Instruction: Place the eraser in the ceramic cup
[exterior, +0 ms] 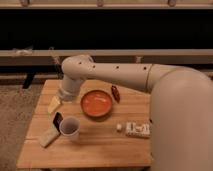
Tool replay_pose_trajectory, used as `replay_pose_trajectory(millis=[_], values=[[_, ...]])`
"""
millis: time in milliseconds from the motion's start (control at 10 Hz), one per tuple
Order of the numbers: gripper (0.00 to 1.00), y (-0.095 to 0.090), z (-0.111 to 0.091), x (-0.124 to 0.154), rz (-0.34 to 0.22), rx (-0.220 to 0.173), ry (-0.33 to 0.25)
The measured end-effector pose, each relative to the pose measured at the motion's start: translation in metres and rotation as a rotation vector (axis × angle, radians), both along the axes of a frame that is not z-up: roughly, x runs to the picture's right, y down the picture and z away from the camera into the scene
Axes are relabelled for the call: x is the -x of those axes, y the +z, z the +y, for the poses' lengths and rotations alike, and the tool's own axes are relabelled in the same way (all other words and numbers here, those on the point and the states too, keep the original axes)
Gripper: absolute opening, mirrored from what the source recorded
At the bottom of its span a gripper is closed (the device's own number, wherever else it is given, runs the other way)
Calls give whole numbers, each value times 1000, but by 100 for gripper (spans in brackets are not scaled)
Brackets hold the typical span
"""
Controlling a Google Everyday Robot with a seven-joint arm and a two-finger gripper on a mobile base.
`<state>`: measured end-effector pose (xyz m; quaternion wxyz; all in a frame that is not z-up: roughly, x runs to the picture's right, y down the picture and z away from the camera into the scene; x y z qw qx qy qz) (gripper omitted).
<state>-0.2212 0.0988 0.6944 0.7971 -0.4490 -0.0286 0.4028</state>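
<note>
end effector (64, 96) hanging over worktop (100, 145) left of bowl (96, 103), spread apart, holding nothing. eraser (57, 120) tilted against left side of cup (70, 128), by beige block (49, 136).

Off-white arm (120, 76), smooth plastic, a thick tube with a row of small dark holes along the top. Rounded joint (76, 67) just above the gripper (63, 96), which is pale grey and hangs over the worktop's (100, 150) left side. Far right of the gripper, a big bulbous cream shell (182, 120).
</note>
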Motion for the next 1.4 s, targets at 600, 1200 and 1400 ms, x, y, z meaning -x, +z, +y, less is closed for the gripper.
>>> replay_pose_trajectory(millis=[600,1200,1400], values=[[80,5,43,45,59,-61,-171],[80,32,57,64,147,-119,-215],[80,39,53,65,171,-129,-205]])
